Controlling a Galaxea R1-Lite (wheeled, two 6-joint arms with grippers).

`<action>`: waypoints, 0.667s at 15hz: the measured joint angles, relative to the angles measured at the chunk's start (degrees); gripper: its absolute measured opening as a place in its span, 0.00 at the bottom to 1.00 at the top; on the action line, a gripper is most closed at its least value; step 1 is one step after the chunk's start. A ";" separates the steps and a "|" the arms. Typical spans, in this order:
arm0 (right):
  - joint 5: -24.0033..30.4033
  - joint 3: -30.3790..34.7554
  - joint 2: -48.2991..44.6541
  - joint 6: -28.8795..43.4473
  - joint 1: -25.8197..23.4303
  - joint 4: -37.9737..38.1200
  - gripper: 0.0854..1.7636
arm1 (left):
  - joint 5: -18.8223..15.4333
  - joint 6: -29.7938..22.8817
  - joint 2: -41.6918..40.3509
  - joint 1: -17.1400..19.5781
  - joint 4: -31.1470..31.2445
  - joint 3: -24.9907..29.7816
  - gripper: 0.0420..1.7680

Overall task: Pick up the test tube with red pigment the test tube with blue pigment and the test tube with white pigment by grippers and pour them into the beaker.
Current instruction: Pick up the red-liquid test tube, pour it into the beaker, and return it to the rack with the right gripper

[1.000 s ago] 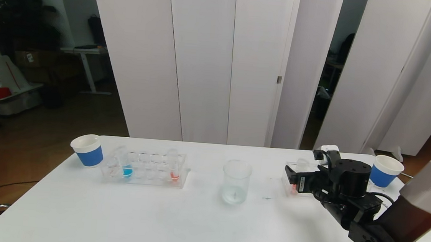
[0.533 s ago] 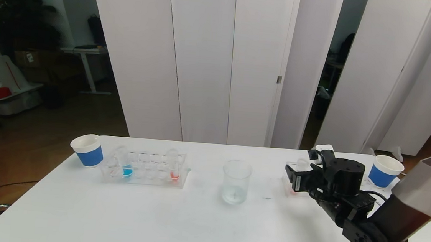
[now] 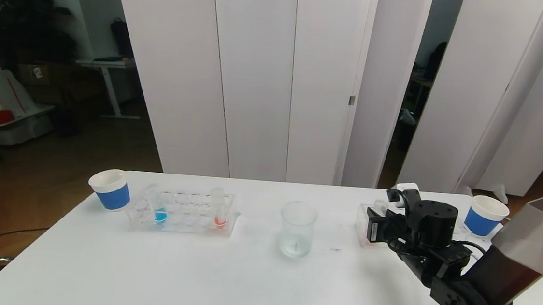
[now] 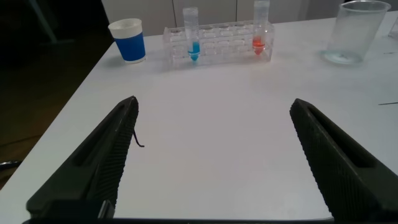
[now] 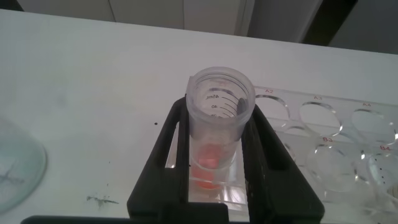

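- Right wrist view: right gripper (image 5: 214,146) pinches a test tube with red pigment (image 5: 219,118), upright in the right rack (image 5: 348,149).
- Beaker (image 3: 298,228) at table (image 3: 242,276) centre.
- Blue-pigment tube (image 3: 157,205) upright in left rack (image 3: 184,213).
- Left gripper (image 4: 214,155) spread wide, nothing between its fingers, above the table.

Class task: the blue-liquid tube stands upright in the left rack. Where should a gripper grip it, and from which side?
Grip the test tube with blue pigment on its bare upper wall, above the rack, fingers either side. Probably come level from the robot's side, where the left gripper waits open: the tube stands upright and its lower part sits inside the rack.
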 joint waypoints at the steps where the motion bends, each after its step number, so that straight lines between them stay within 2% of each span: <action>1: 0.09 -0.01 0.00 0.02 0.02 0.00 0.29 | -0.01 -0.02 0.00 0.00 0.02 0.00 0.99; 10: 0.18 -0.72 -4.29 0.06 -0.22 0.09 0.29 | -0.01 0.00 0.00 0.02 0.02 0.00 0.99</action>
